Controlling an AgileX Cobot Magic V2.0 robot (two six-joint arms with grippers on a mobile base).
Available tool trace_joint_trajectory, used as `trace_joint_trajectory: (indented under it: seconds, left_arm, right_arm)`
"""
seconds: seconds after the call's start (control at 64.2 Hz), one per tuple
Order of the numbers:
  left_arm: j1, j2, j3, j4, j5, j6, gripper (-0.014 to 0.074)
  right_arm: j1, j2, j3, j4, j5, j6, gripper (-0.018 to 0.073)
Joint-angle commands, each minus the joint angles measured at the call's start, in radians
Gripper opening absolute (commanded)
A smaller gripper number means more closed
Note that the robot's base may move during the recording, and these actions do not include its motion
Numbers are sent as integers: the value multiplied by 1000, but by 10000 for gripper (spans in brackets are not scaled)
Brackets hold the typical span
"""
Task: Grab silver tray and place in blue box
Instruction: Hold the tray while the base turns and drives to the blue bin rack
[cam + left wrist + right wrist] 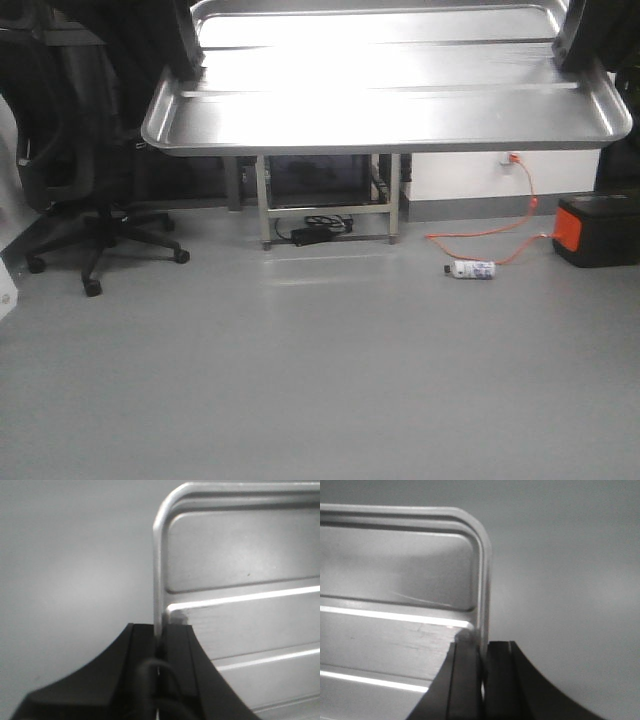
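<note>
While the shiny rectangular silver tray (380, 110), ribbed base and rolled rim, hangs level in the air across the top of the front view, I call the grab done. The left gripper (159, 630) is clamped on the rolled rim of one short end, black fingers on both sides of the rim. The right gripper (482, 647) is clenched on the opposite short end in the same way. Under the tray I see only bare grey floor (300, 380), with a black office chair (80, 150), a metal table frame (330, 200), a small plastic bottle (470, 269) and an orange cable (500, 235) farther off. The deep blue plastic crate, the blue box, shows in no view, so I can't tell where it sits. My judgement: lift finished, carry and placing all left. The tray is wide and held only at its edges, so both arms need to move together.
</note>
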Motion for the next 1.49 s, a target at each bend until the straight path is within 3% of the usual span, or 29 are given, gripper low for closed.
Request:
trace_joint_trajectory:
  seconds: [0.0,1.479]
  left_arm:
    - [4,-40,-30,54,14,7,-98]
    - [4,-40,-30,51,14,7,-98]
  right_arm:
    - [-9,-35,-27,-79,-15,-8,57]
    - [-9,-35,-27,-79,-15,-8,57]
